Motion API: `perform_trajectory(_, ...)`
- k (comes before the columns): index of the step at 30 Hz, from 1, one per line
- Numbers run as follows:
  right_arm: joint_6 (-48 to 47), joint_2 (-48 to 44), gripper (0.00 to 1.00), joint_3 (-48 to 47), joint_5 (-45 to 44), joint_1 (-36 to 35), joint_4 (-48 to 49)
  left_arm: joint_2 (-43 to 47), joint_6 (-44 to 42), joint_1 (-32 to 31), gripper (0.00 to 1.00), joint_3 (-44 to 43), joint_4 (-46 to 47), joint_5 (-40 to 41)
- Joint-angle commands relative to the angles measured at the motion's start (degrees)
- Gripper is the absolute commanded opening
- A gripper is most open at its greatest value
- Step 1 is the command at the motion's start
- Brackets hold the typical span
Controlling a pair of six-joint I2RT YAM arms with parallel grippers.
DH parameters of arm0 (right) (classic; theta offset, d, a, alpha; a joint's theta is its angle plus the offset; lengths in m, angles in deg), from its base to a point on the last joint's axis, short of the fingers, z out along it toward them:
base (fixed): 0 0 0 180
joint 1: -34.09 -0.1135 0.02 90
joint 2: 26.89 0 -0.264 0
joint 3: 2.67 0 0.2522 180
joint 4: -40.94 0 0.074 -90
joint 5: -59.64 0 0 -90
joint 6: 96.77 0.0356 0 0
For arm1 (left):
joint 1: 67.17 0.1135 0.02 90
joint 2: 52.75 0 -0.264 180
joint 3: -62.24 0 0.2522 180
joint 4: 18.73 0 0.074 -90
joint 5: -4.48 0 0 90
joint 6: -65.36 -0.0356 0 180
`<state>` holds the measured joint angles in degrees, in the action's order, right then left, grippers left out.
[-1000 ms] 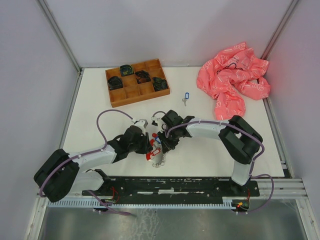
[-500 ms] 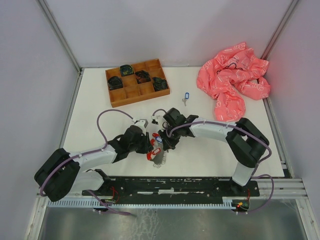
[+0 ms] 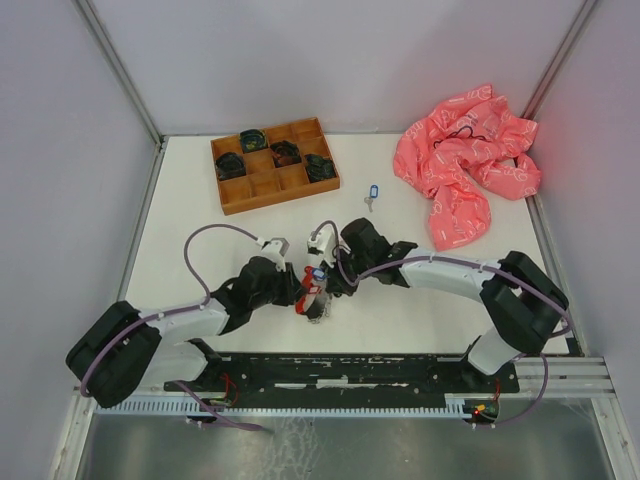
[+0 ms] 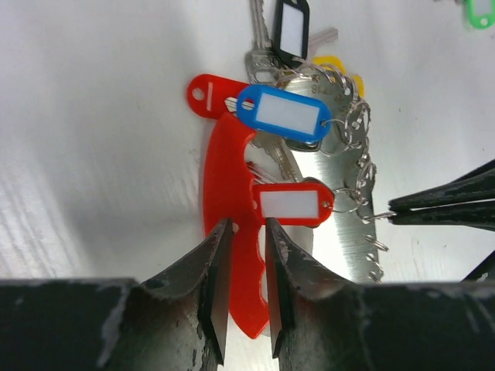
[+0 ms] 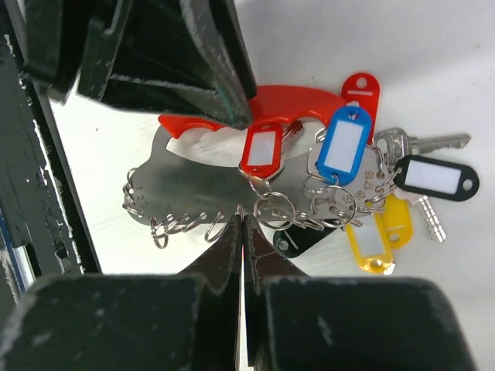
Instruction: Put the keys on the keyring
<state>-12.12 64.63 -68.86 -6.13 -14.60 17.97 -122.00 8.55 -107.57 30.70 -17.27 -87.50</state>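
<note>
Centre frame: your left jaws clamp the keyring (image 4: 224,178) by its red loop, right jaws pinched shut on a small split ring (image 4: 375,218) that could slip if you tug

From overhead, the keyring (image 3: 314,308) lies largely under the left gripper (image 3: 297,293) and right gripper (image 3: 323,288), its pieces too small to tell apart. In the left wrist view, above the red handle (image 4: 224,178), a black-tagged key (image 4: 290,31) and a green tag (image 4: 479,11) are cut by the frame edge. The handle's lower end is partly hidden behind that gripper's fingers (image 4: 215,301).
</note>
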Motion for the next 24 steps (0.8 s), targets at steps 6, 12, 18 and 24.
perform_trajectory(6, -10.87, -10.02, 0.01, 7.38, 3.34, -0.01, 21.78, 5.43, -5.15, 4.06, 0.34, 4.98, 19.15, -6.46)
perform_trajectory(12, -14.18, -11.74, 0.01, 10.04, 4.04, -0.01, 24.59, 16.0, -9.59, 4.08, 0.38, 10.83, 23.62, -7.65)
perform_trajectory(18, -12.96, -11.88, 0.01, 12.88, 4.47, 0.02, 28.32, 20.53, -19.06, 3.97, 0.42, 16.98, 34.16, -13.05)
perform_trajectory(24, -12.99, -12.15, 0.01, 15.7, 3.98, -0.01, 29.94, 16.34, -25.5, 4.02, 0.42, 16.51, 37.48, -17.1)
